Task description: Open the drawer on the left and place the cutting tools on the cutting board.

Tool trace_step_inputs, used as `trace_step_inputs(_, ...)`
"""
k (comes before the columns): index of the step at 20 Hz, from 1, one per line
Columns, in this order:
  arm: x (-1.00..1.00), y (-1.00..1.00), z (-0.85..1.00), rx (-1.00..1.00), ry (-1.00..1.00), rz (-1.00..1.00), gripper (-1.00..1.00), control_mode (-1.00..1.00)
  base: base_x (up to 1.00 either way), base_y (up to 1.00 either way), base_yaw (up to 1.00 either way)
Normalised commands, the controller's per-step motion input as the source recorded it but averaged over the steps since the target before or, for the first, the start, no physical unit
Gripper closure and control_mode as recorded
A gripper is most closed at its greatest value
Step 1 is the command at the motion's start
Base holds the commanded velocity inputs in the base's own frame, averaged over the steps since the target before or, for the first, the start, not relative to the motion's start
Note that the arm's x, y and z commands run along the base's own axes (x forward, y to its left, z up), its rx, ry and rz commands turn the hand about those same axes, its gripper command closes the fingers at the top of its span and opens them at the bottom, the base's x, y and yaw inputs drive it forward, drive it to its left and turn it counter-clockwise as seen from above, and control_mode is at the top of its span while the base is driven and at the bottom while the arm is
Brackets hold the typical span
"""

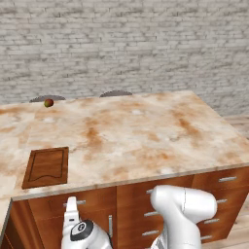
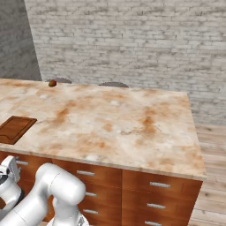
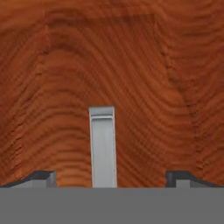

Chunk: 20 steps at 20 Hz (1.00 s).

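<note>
The gripper [image 3: 111, 177] is spread wide, its tips either side of the silver handle [image 3: 103, 146] on the drawer [image 3: 109, 78]. Above, the marbled surface [image 1: 146, 136] carries the cutting board [image 1: 46, 167] and a small fruit [image 1: 48, 103]; a grey brick wall [image 1: 126, 44] stands behind.

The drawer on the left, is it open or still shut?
Shut. The drawer front sits flush with the neighbouring fronts under the counter; in the hand view its silver handle lies between the open fingers, ungrasped.

drawer [image 1: 73, 202]: apparently shut, silver handle | cutting board [image 1: 46, 167]: flat, bare, counter's left
</note>
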Motion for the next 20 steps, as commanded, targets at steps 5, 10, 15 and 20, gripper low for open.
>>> trace_step_inputs(5, 0.01, 0.0, -0.02, 0.0, 0.0, 0.0, -1.0, -1.0, 0.0, 0.0, 0.0)
trace_step_inputs(10, 0.01, 0.06, -0.2, 0.0, -0.01, 0.0, -1.0, -1.0, 0.0, 0.0, 0.0)
trace_step_inputs(15, 0.02, 0.09, -0.21, 0.0, -0.05, 0.0, -1.0, -1.0, 0.0, 0.0, 0.0)
trace_step_inputs(20, 0.0, 0.05, -0.04, 0.0, -0.05, 0.0, -1.0, -1.0, 0.0, 0.0, 0.0)
